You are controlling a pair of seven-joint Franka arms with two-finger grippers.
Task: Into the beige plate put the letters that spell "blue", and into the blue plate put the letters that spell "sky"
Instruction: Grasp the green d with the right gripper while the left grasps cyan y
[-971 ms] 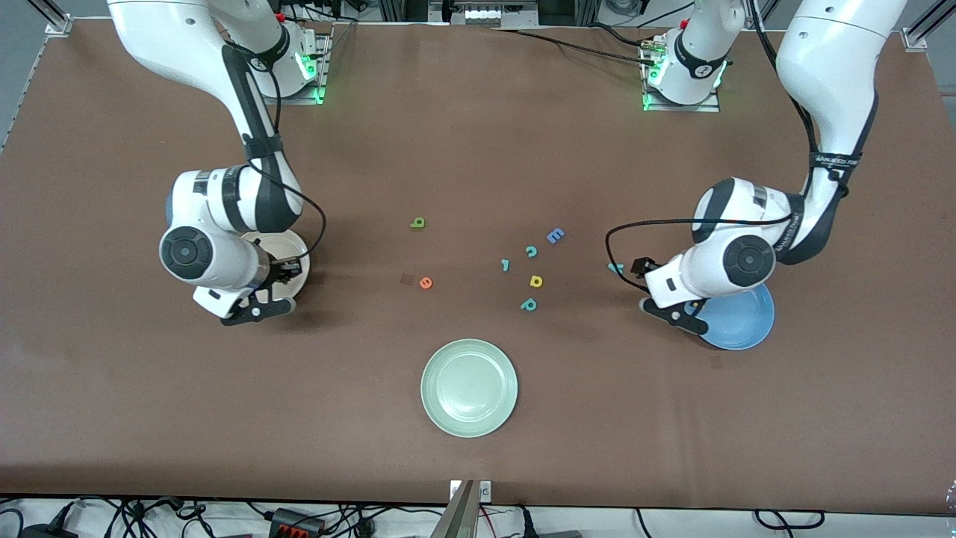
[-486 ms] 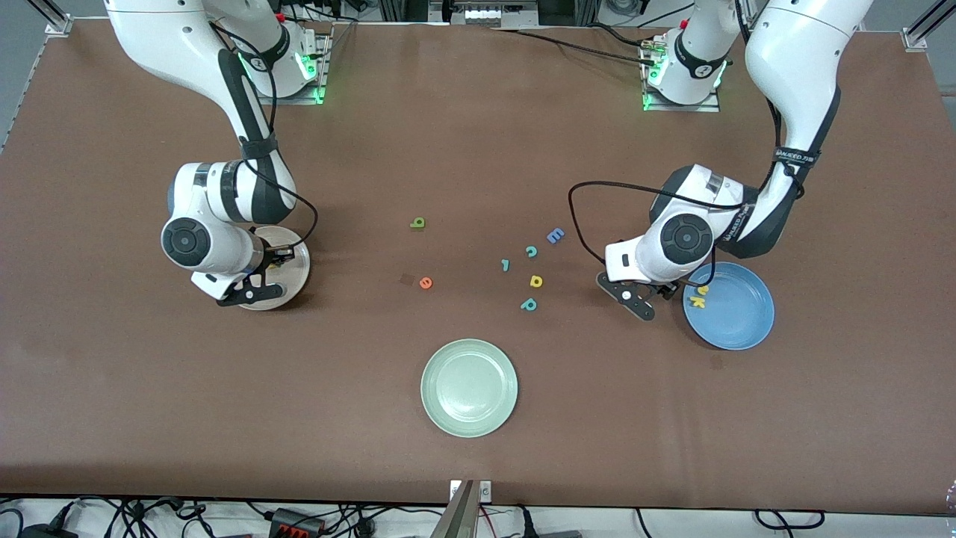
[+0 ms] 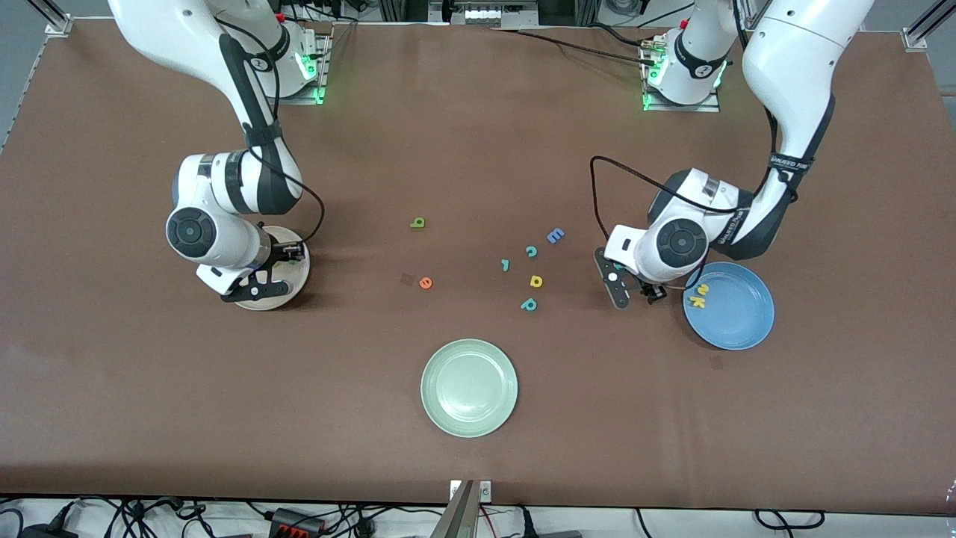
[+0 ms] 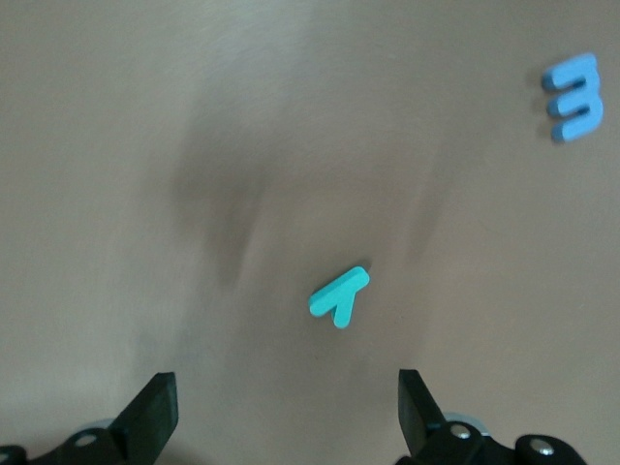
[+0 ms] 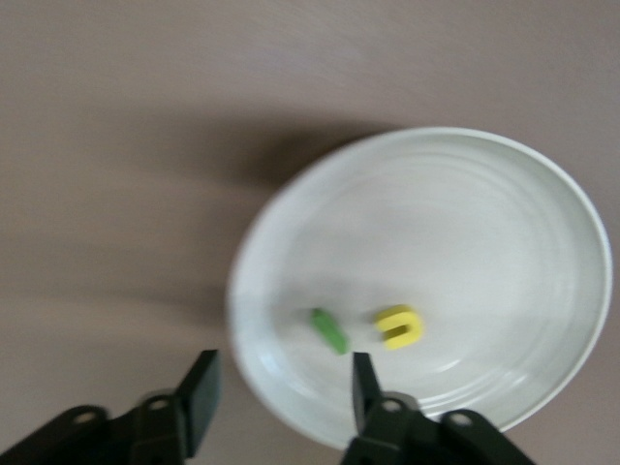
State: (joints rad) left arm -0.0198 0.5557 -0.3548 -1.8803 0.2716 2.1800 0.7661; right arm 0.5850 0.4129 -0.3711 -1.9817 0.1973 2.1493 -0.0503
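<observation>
The small teal foam letter y (image 4: 339,295) lies flat on the brown table mat (image 3: 478,149), just beside the round bright blue plate (image 3: 739,321) on the side toward the table's middle; in the front view the left arm's wrist hides it. In the left wrist view it sits between and a little ahead of the two black fingertips, roughly centred in the gap, its long stroke slanting across the line between the fingers. The left gripper (image 4: 286,412) hangs over it with fingers spread wide and nothing between them, the wrist bent down toward the mat. My judgement is that a straight descent would bracket the letter, and a small turn of the wrist would set the pads across its stem.

In the blue plate lie the yellow foam k (image 3: 697,302) and the small yellow-green s (image 3: 703,289), near the rim closest to the y.

Well apart from the blue plate, at the right arm's end, the right gripper (image 5: 281,392) hovers over the round cream-beige plate (image 5: 504,194), fingers apart and empty; a thin green bar l (image 5: 329,330) and a yellow u (image 5: 399,325) lie in that plate.

Between the two plates, the olive-green b (image 3: 418,223) and orange e (image 3: 426,282) remain on the mat. The larger blue m lies near the y.
</observation>
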